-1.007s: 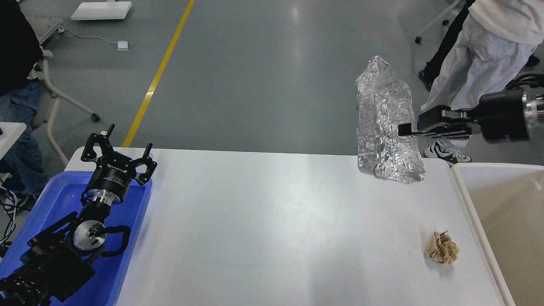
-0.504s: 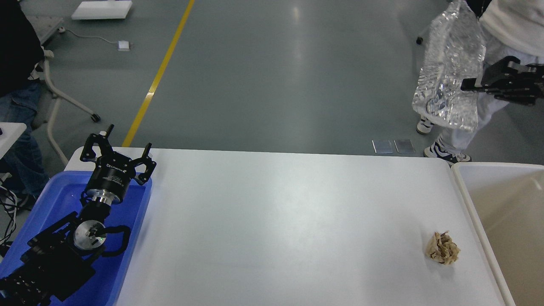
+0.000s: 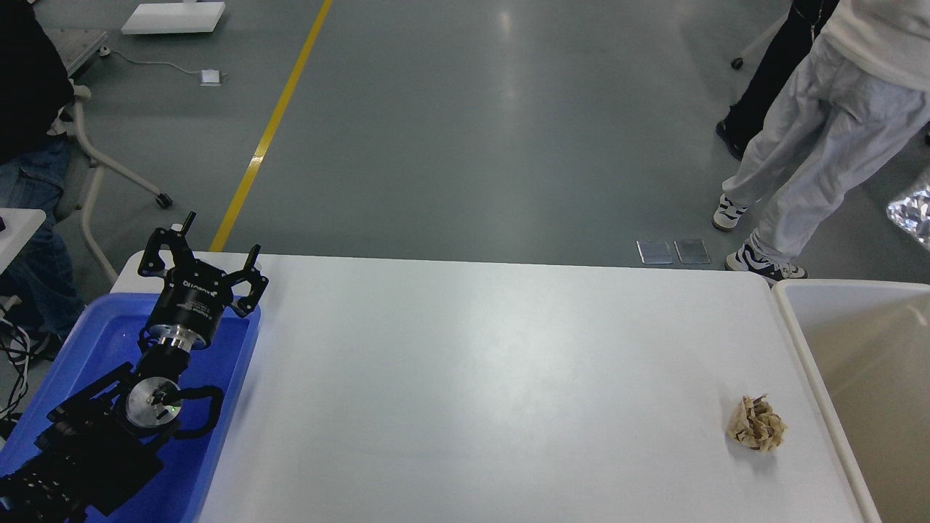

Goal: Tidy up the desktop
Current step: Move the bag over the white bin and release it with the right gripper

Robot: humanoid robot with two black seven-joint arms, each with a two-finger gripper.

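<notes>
- One crumpled tan paper wad (image 3: 756,424) is lying near the front right of the bench (image 3: 479,378), just short of its right edge and apart from everything else.
- The glossy white bench is filling the middle of the view, sitting between a blue tray (image 3: 109,341) on the left and a white-rimmed beige bin (image 3: 803,341) on the right.
- The left arm is reaching in from the lower left corner and hanging over the blue tray.
- The left end effector (image 3: 200,254) is pointing away from the camera above the tray's far right corner, its black fingers (image 3: 251,263) spreading apart and gripping nothing.
- The right arm and its end effector are lying outside the view.
- A small piece of crinkled, shiny clear plastic (image 3: 914,215) is showing at the right edge, above and beyond the beige bin; the right end effector is holding it.
- Two small grey plates (image 3: 673,251) are lying side by side on the grey floor just beyond the bench's far edge.
- A person in pale trousers (image 3: 814,138) is standing on the floor at the far right.
- A yellow line (image 3: 272,123) is running across the floor on the far left.
</notes>
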